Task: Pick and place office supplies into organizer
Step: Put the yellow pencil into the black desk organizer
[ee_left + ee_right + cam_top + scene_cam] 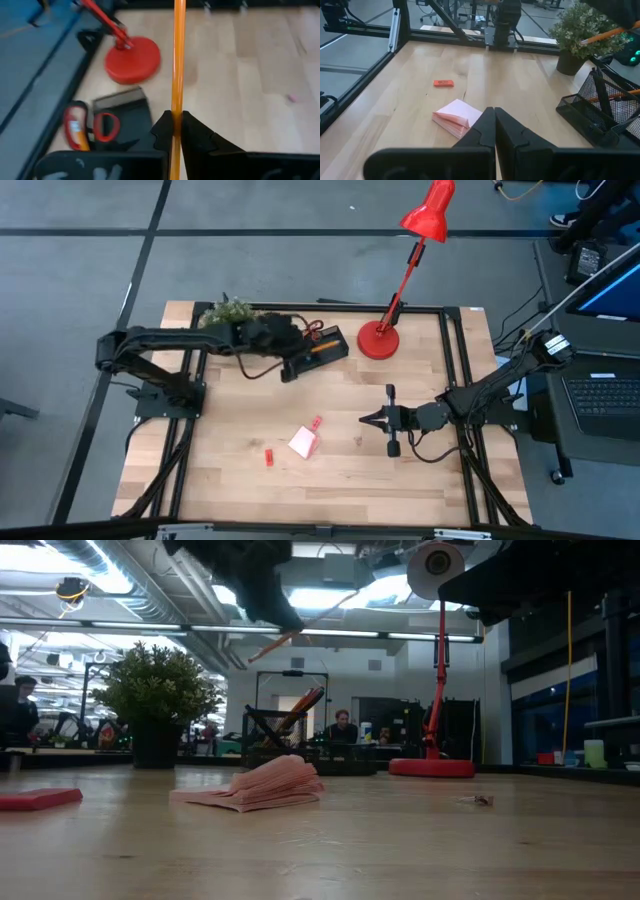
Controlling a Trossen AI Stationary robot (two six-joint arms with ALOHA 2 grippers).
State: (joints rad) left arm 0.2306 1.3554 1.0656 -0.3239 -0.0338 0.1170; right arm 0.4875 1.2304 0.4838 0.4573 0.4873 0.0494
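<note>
Pale wood worktop (340, 480), lower half of the high view mostly bare. Near edge, lower centre: small red block (269, 456), pink note pad (303, 443) fanned open beside it, another small pink block (317, 422) just above; all loose, not yet collected. Tiny scrap lies right of the pad in the low view, too small to identify.

Right end effector (368, 419) sits centre-right, fingers pressed together, nothing in them; points toward the pad, likely parked while the other arm works.

Further back, upper centre: left end effector (176, 131) pinched tight on an orange pencil (177, 60), held up off the worktop, at a shallow slant. Judgement: it hangs over the organizer so the pencil can drop in.

Organizer (325, 345), black mesh, stands at the back edge; red-handled scissors (87, 125) and another orange pencil already stick out of it. Pens not clearly made out.

Far back: red lamp base (378, 340) just right of the organizer, potted plant (226, 311) to its left. People in the room behind, low view.
</note>
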